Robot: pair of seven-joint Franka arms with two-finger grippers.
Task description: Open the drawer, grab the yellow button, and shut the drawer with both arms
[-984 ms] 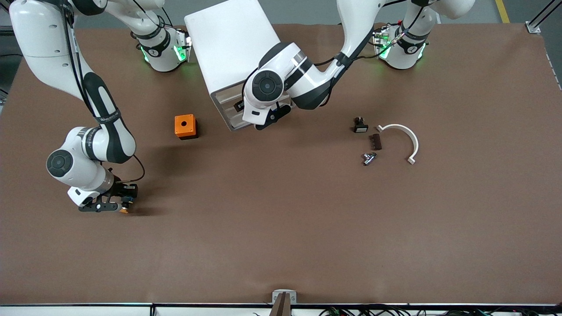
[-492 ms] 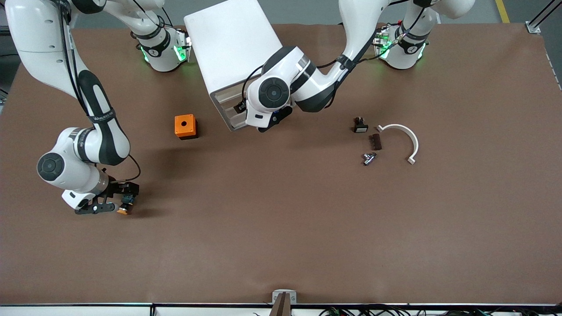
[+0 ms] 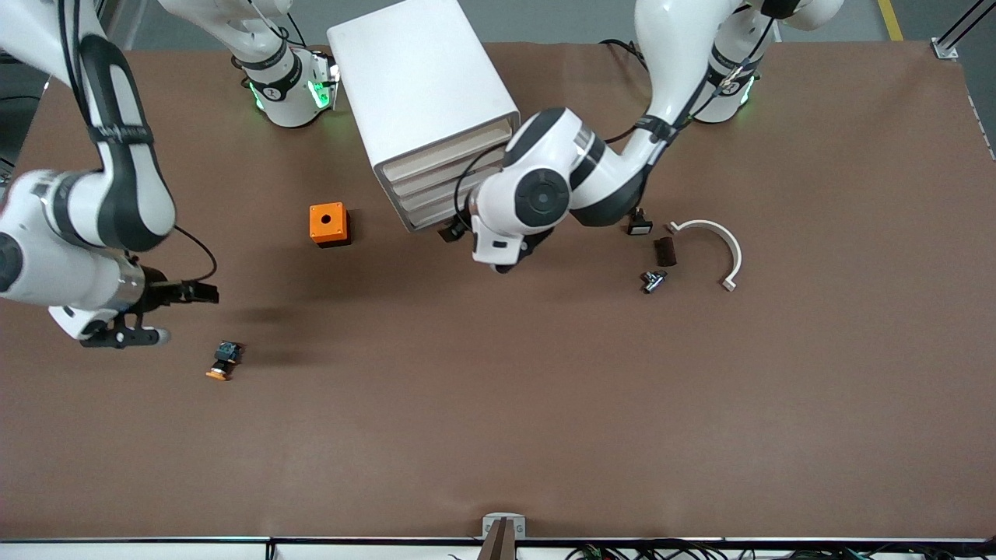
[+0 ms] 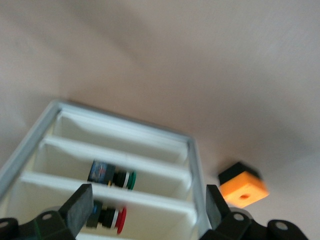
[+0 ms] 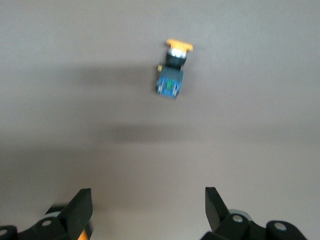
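Note:
The button point(image 3: 224, 361), blue-black with an orange cap, lies on its side on the table near the right arm's end; it also shows in the right wrist view point(image 5: 172, 70). My right gripper point(image 3: 177, 315) is open and empty, raised above the table just beside the button point(image 5: 147, 210). The white cabinet point(image 3: 424, 78) shows its beige drawer compartments point(image 3: 436, 183), open at the front. My left gripper point(image 3: 459, 233) is open and empty, just in front of the lowest drawer. In the left wrist view point(image 4: 147, 210) its jaws frame the cabinet front point(image 4: 125, 132).
An orange cube with a round hole point(image 3: 328, 224) stands beside the cabinet point(image 4: 243, 185). Green-capped point(image 4: 112, 175) and red-capped point(image 4: 107, 217) buttons show inside the drawers. A black piece point(image 3: 639, 225), brown piece point(image 3: 664, 250), metal fitting point(image 3: 654, 280) and white arc point(image 3: 720, 245) lie toward the left arm's end.
My right gripper opened, left the button on the table and rose away toward the right arm's end. My left gripper drew back from the cabinet front, whose open compartments now show.

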